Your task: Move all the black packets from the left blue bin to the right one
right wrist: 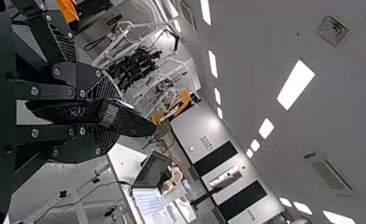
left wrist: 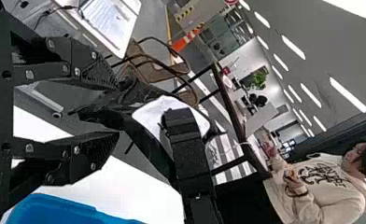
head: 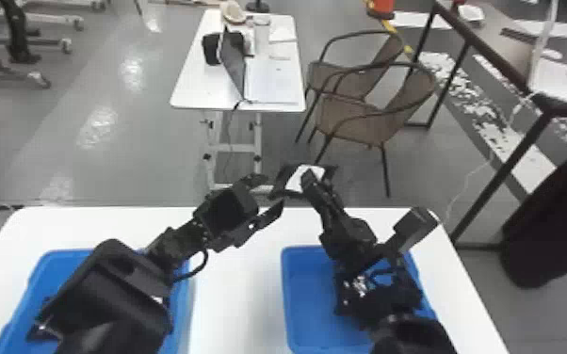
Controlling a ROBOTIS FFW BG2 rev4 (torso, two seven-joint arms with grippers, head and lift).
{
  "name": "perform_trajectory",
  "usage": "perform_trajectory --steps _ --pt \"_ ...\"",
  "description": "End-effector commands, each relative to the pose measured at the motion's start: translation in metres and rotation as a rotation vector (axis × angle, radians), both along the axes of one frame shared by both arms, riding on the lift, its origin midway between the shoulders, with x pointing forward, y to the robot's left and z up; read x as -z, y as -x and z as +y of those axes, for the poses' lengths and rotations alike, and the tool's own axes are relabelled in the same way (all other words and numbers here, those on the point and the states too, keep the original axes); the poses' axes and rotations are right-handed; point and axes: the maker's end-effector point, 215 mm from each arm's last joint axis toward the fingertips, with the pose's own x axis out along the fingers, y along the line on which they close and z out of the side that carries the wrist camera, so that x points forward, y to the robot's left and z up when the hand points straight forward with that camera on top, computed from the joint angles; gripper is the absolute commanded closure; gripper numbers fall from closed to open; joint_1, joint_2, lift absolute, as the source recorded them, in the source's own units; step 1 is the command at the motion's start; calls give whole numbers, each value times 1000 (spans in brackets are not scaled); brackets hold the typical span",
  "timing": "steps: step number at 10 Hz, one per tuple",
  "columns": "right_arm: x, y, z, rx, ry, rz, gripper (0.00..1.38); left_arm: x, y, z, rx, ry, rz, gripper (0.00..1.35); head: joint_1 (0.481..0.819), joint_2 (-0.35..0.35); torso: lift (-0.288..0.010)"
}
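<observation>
Beyond the table's far edge in the head view, my right gripper (head: 314, 178) is shut on a black packet (head: 295, 180) with a white label. My left gripper (head: 273, 193) faces the packet's left end, its fingers apart. In the left wrist view the packet (left wrist: 148, 140) stretches across in front of my open left gripper (left wrist: 117, 111), one end close to the fingertips. The right wrist view has the dark packet (right wrist: 127, 122) clamped edge-on in my right gripper (right wrist: 107, 112). The left blue bin (head: 44, 263) is largely covered by the left arm; the right blue bin (head: 303, 292) lies under the right arm.
Both bins stand on a white table (head: 238, 282). Farther off are a small white table (head: 193, 89) with a laptop (head: 233, 61), brown chairs (head: 353, 117) and a dark-framed table (head: 527, 136) on the right.
</observation>
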Motion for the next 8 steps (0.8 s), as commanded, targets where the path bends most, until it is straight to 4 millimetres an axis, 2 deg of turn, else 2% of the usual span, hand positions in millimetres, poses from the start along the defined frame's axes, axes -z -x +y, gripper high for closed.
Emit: perform_trajectory --steps 1,2,4,5,6,8 --pt "12 1 -14 26 12 19 1004 1 2 32 -72 1 32 197 695 -116 0" --pt "24 6 -31 54 27 39 1004 1 4 64 -137 10 48 96 695 -109 0" --pt "65 27 -60 98 47 146 1004 9 14 137 -289 57 95 116 695 -77 0" --pt "85 37 -69 110 53 194 1004 17 19 167 -348 74 128 110 695 -56 0" --pt "104 46 -77 114 59 241 1004 22 24 188 -379 90 163 110 695 -44 0" --pt "138 61 -87 111 56 337 1004 23 29 213 -420 78 197 62 695 -8 0"
